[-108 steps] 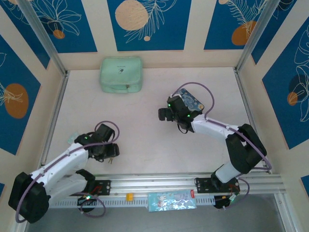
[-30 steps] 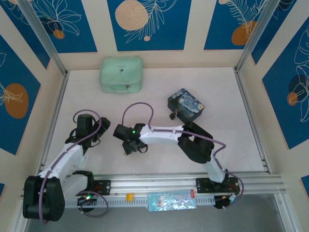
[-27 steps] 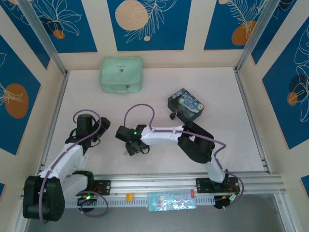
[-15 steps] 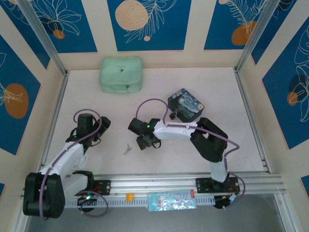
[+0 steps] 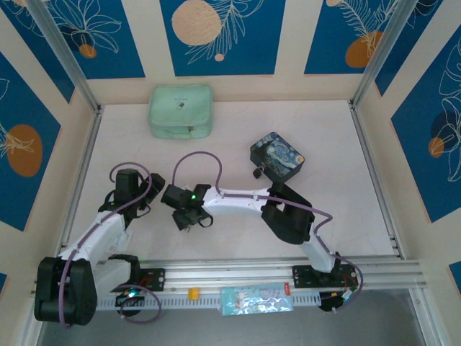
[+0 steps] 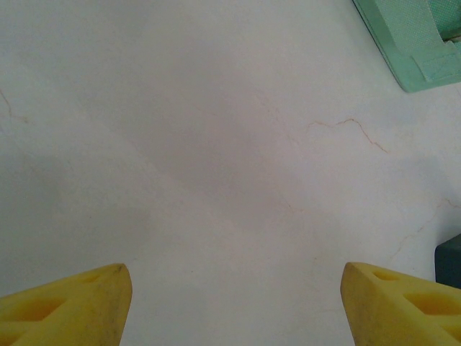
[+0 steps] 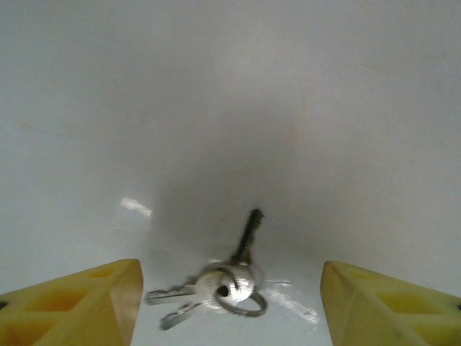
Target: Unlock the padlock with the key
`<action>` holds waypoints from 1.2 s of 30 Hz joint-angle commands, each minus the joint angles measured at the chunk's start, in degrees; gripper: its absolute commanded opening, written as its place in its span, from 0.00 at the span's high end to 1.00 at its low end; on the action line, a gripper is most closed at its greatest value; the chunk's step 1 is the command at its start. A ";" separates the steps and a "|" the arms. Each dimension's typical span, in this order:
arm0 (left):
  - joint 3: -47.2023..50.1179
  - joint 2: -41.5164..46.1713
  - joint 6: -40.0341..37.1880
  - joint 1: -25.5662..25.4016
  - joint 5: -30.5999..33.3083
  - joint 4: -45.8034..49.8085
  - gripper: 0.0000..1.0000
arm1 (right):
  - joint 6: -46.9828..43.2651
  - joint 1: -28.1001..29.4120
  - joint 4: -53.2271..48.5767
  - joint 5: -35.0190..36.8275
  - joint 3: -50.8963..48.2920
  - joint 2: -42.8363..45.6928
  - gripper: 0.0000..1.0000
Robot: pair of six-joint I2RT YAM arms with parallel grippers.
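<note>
Right end effector (image 5: 186, 218) is left of centre in the top view, down close to the surface (image 5: 331, 130), fingers spread wide, gripping nothing. Right wrist view: key (image 7: 229, 283) bunch lies flat on the surface at bottom centre, between the two yellow fingers (image 7: 79, 295), touching neither. One blade points up-frame, two fan left. Left end effector (image 6: 236, 272) also released, fingers far apart over bare surface, left side of the top view. Padlock (image 5: 256, 171) is right of centre, at the lower-left corner of the blue tin box (image 5: 279, 156), well apart from the key. Green pouch (image 5: 181, 110) upper left, near the back wall.
</note>
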State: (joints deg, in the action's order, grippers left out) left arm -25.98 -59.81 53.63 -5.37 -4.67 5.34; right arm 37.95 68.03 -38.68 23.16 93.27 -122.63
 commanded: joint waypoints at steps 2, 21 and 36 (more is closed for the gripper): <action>-1.09 0.84 0.56 0.40 0.80 -0.67 0.24 | 2.73 0.18 -4.87 2.52 1.18 -1.58 0.39; -0.97 1.98 0.84 -1.14 -1.92 -1.37 0.25 | -8.56 -8.05 6.93 -4.56 -20.06 9.62 0.97; 2.00 -1.79 5.83 -18.00 -9.29 -15.51 0.29 | -21.67 -21.48 20.92 -24.18 -30.83 20.85 1.00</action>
State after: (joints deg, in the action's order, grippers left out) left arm -25.45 -61.01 56.51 -20.47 -12.97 -5.61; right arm 15.99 47.18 -19.62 6.04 62.50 -103.96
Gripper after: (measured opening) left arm 0.709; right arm 0.052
